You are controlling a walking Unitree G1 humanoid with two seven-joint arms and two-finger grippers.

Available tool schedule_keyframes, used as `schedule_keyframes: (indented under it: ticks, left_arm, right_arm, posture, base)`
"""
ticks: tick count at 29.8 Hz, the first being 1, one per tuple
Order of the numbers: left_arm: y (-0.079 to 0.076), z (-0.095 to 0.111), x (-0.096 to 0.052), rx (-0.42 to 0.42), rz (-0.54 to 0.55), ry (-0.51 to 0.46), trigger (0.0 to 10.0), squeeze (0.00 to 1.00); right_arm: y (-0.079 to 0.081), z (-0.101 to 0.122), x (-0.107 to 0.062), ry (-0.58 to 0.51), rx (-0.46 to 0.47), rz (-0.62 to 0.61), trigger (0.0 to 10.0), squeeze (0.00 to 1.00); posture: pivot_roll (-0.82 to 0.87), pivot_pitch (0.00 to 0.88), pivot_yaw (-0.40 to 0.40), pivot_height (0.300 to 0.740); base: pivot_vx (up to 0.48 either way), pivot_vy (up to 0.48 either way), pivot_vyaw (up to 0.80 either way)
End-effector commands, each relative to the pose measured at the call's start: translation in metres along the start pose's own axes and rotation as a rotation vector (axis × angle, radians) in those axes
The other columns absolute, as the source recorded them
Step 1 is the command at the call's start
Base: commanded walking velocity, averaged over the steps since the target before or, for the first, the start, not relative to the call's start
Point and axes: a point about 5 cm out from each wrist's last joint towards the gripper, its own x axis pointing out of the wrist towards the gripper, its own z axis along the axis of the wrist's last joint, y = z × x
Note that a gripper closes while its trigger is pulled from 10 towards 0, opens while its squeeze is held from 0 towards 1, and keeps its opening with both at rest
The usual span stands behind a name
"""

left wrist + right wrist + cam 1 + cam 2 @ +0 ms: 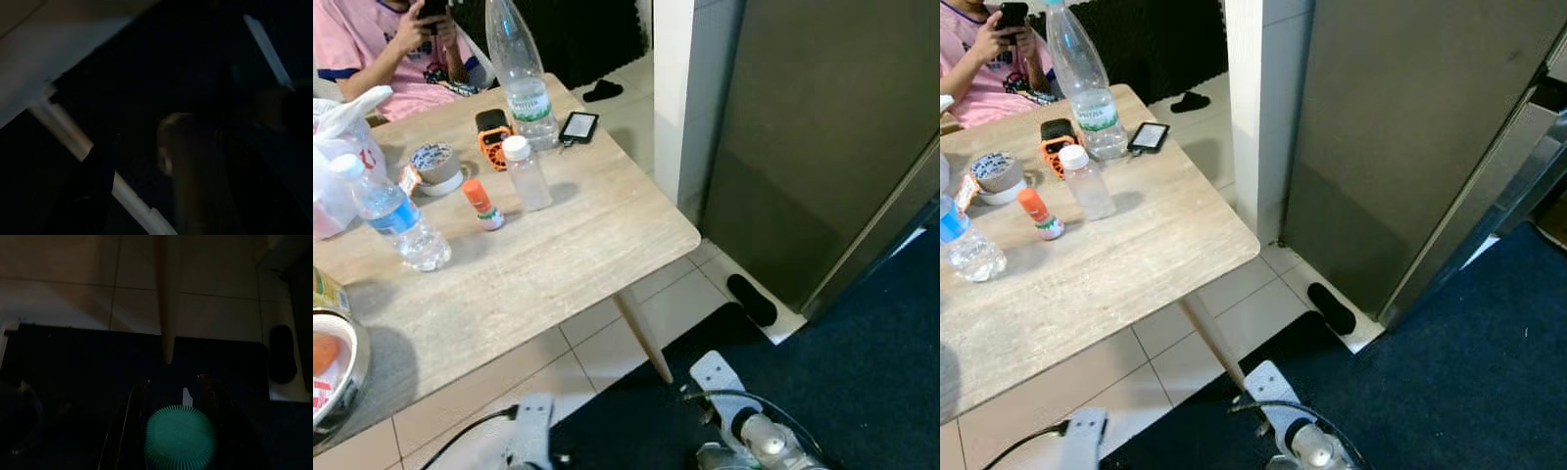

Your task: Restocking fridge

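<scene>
**Bottle held low beside the closed fridge**

Much is cut off or dim. The right arm [766, 439] shows only as a silver wrist at the lower edge of the head views, its fingers out of frame. The left wrist view is nearly black: a pale strip, a vague rounded shape and one dark finger [100, 176] can be made out, but whether the left gripper is open or closed cannot be told.

In the right wrist view the right gripper [172, 396] has its two black fingers closed on either side of a bottle [180, 436], just below its green ribbed cap [180, 433]. The cap faces the camera, so the bottle's long axis runs along the fingers, its body hidden behind the cap. It hangs over the dark blue mat [1489, 392], near the table leg [167, 298] and the tiled floor [63, 289].

The fridge [822, 137] stands to the right, its grey door shut, with a black slipper [752, 300] at its foot.

On the wooden table [558, 264] stand a tall clear bottle [519, 73], a small white-capped bottle [526, 172], a blue-labelled water bottle [391, 213], an orange-capped glue stick [482, 205], a tape roll [437, 166] and a phone [578, 126]. A metal bowl [342, 377] is cut by the frame edge. A person in pink [372, 49] sits behind the table, partly out of view
</scene>
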Motion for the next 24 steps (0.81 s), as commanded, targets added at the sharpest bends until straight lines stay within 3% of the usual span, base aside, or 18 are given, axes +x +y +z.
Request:
schedule_keyframes:
  ticks: [1,3,7,8,15,17,19,24]
  left_arm:
    - [-0.006,-0.010,-0.001,0.019,-0.022,0.036,10.0,0.00]
    - [-0.016,-0.013,0.001,0.022,-0.062,0.047,10.0,0.00]
    - [-0.017,-0.010,0.002,-0.007,-0.063,0.038,10.0,0.00]
    - [-0.015,-0.006,0.003,-0.035,-0.051,0.022,10.0,0.00]
    - [-0.009,-0.006,0.002,-0.085,-0.007,0.005,10.0,0.00]
    - [0.001,-0.015,-0.003,-0.201,0.064,0.003,10.0,0.00]
    - [0.004,-0.019,-0.004,-0.231,0.086,0.008,10.0,0.00]
    - [0.016,-0.026,-0.010,-0.251,0.115,0.014,10.0,0.00]
  right_arm:
    - [0.022,-0.015,-0.002,0.059,0.076,0.067,10.0,0.00]
    - [0.014,-0.023,-0.005,0.082,0.155,0.016,10.0,0.00]
    - [0.004,-0.026,-0.007,0.088,0.217,-0.038,10.0,0.00]
    - [-0.004,-0.031,-0.010,0.108,0.199,-0.056,10.0,0.00]
    - [-0.017,-0.049,-0.020,0.184,0.145,-0.083,10.0,0.00]
    - [-0.028,-0.061,-0.027,0.231,0.133,-0.101,10.0,0.00]
    - [-0.032,-0.064,-0.030,0.243,0.132,-0.108,10.0,0.00]
    - [-0.036,-0.067,-0.032,0.261,0.160,-0.132,10.0,0.00]
  posture:
    - [-0.07,0.102,0.078,0.740]
    - [-0.08,0.093,0.050,0.740]
    - [-0.08,0.082,0.032,0.740]
    - [-0.06,0.064,0.003,0.740]
    - [-0.06,0.040,-0.016,0.740]
    - [-0.06,0.016,-0.031,0.740]
    - [-0.05,0.006,-0.035,0.740]
    - [-0.04,0.020,-0.018,0.740]
  base:
    - [0.000,0.000,0.00]
    - [0.000,0.000,0.00]
    - [0.000,0.000,0.00]
    - [0.000,0.000,0.00]
    - [0.000,-0.087,0.00]
    - [0.000,-0.302,0.00]
    - [0.000,-0.304,0.00]
    - [0.000,-0.305,0.00]
